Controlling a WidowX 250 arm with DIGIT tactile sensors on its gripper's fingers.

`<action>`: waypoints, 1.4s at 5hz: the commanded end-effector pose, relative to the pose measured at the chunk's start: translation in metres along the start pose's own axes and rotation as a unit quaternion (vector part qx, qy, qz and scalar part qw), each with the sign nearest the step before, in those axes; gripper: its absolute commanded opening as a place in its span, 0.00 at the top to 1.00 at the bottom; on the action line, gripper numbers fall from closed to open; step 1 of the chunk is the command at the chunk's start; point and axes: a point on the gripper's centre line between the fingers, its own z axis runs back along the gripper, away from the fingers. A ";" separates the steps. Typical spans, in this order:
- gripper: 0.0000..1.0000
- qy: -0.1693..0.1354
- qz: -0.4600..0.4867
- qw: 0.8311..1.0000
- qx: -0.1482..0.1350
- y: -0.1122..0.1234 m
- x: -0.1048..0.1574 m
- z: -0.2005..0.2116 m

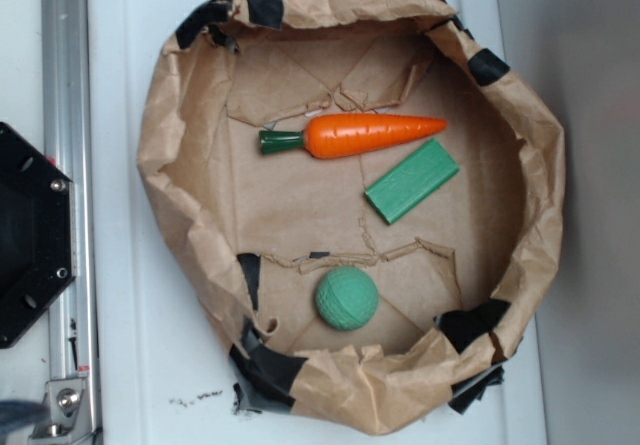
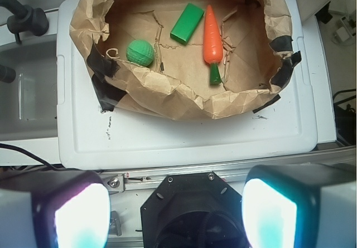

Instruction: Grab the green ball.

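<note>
Because the crumpled paper bowl [image 1: 175, 145] walls in the green ball [image 1: 347, 298], carrot [image 1: 372, 135] and green block [image 1: 411, 180], the gripper [image 2: 175, 212] hangs wide open, well back over the bench [image 2: 184, 134]

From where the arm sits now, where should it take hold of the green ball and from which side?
Grip the green ball across its middle, coming straight down from above. It is a sphere, so any pair of opposite sides works. The brown paper wall rises close on one side, so a sideways approach looks blocked. The gripper is open, probably wide enough. The carrot and green block lie well clear.
</note>
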 end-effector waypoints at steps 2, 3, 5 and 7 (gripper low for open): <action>0.00 -0.015 0.101 0.995 0.002 0.023 0.037 -0.041; 0.00 -0.029 0.178 0.983 -0.036 0.032 0.070 -0.053; 0.00 0.026 0.365 0.917 -0.156 0.014 0.125 -0.115; 0.00 0.089 0.333 0.929 -0.134 -0.030 0.132 -0.183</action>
